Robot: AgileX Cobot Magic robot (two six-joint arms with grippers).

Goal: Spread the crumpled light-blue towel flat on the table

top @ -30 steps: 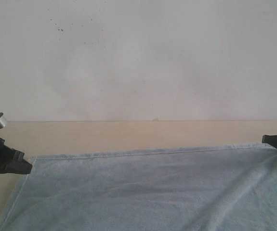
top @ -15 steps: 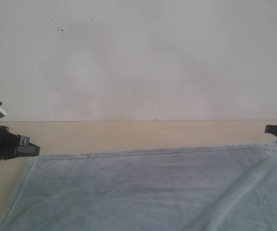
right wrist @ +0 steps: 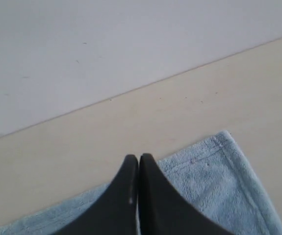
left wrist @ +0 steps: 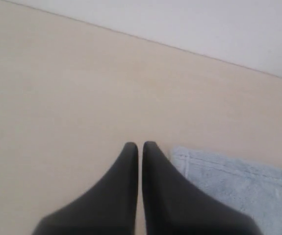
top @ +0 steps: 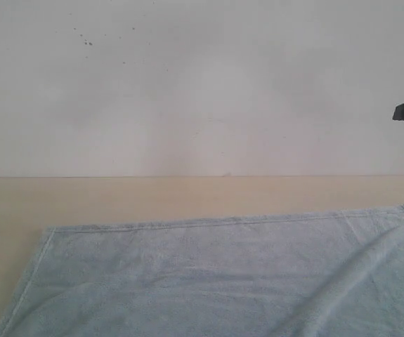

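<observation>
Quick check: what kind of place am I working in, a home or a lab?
Probably a bare test bench in a lab, not a home: a wide plain beige table against a blank, faintly speckled white wall, with a light-blue towel spread on it.

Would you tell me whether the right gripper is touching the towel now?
Apart: in the exterior view the right gripper hangs well above the towel, with bare wall visible between them.

Looks like a bare robotics lab bench: a plain cream tabletop (right wrist: pixel 57 161) stretches ahead of the black right hand (right wrist: pixel 138 159) to a blank white wall (right wrist: pixel 106 39) with a few dark specks (top: pixel 88 42).
</observation>
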